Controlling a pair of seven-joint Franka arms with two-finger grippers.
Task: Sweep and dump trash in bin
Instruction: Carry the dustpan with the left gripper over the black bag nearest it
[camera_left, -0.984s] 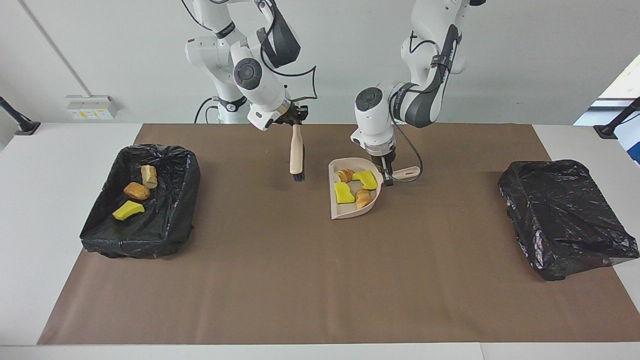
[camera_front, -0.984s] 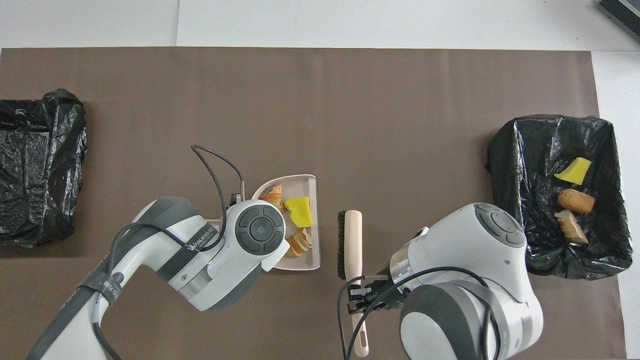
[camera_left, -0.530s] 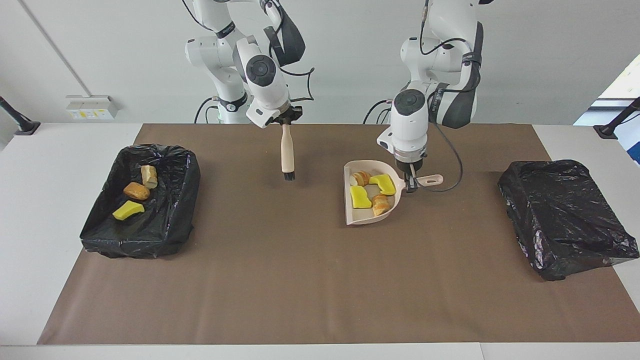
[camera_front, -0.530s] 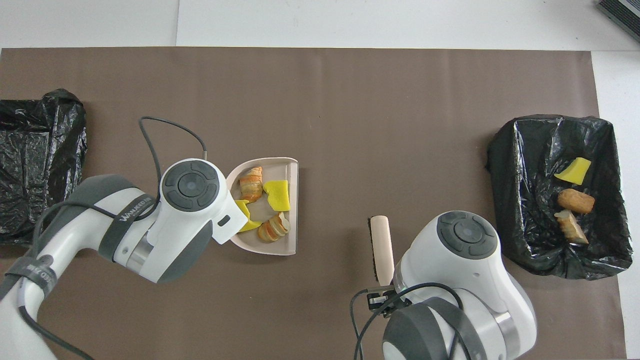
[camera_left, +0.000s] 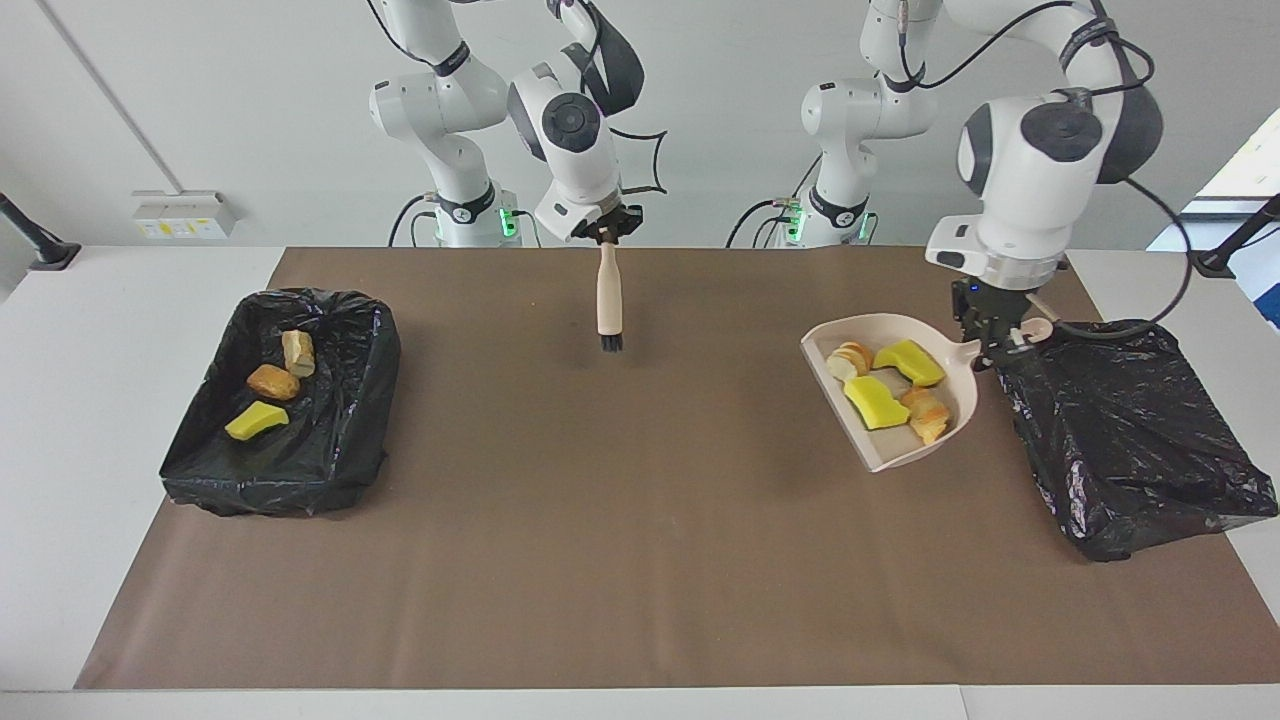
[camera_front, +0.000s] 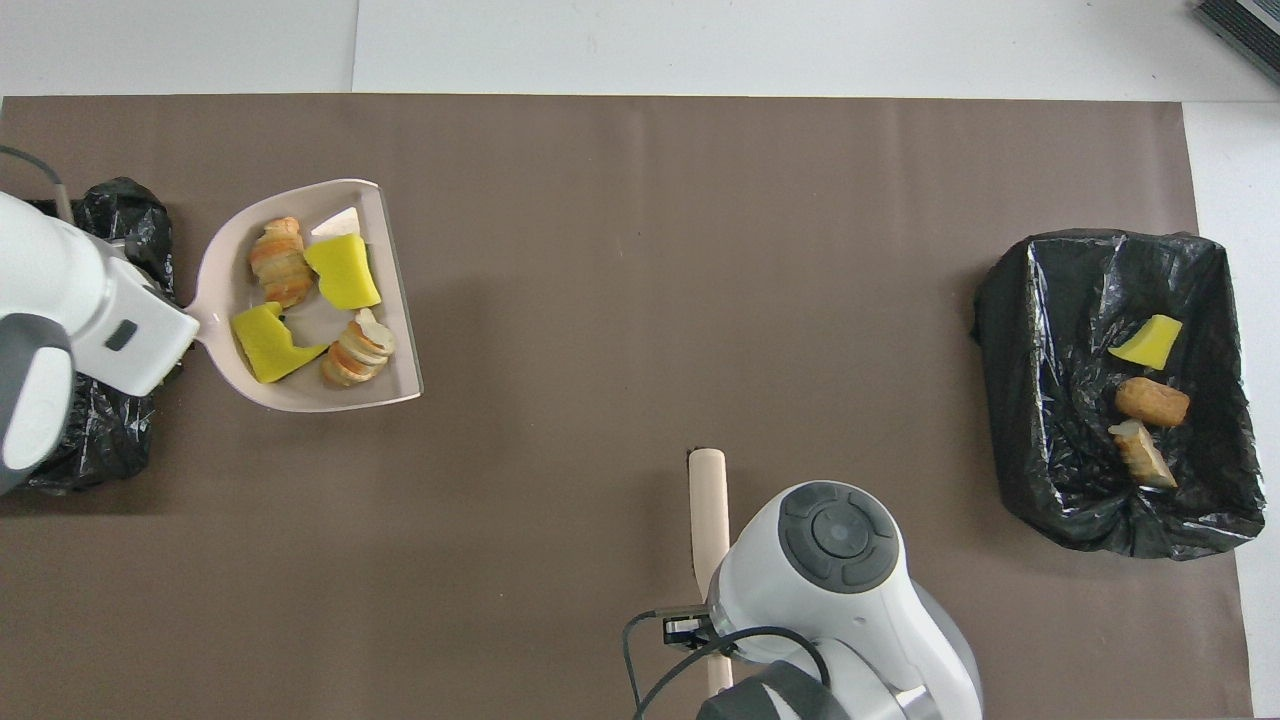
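My left gripper (camera_left: 1001, 343) is shut on the handle of the beige dustpan (camera_left: 958, 420), held level in the air over the mat, right beside the black bin (camera_left: 1130, 440) at the left arm's end. In the pan lie pieces of trash (camera_left: 872, 402): two yellow wedges and two bread lumps, also seen from overhead as trash (camera_front: 343, 272) in the dustpan (camera_front: 400, 385). My right gripper (camera_left: 607, 237) is shut on the brush (camera_left: 608, 295), which hangs bristles down over the mat. From overhead, both wrists hide their grippers; the brush (camera_front: 708, 495) shows.
A second black-lined bin (camera_left: 370, 400) at the right arm's end holds a yellow wedge (camera_left: 256, 420) and two bread lumps (camera_left: 272, 382). A brown mat (camera_left: 600, 550) covers the table. The overhead view shows this bin (camera_front: 1010, 400) too.
The left arm has lifted the loaded dustpan from mid-table and carried it to the bin at its own end. The right arm shifted slightly, the brush still held roughly level.
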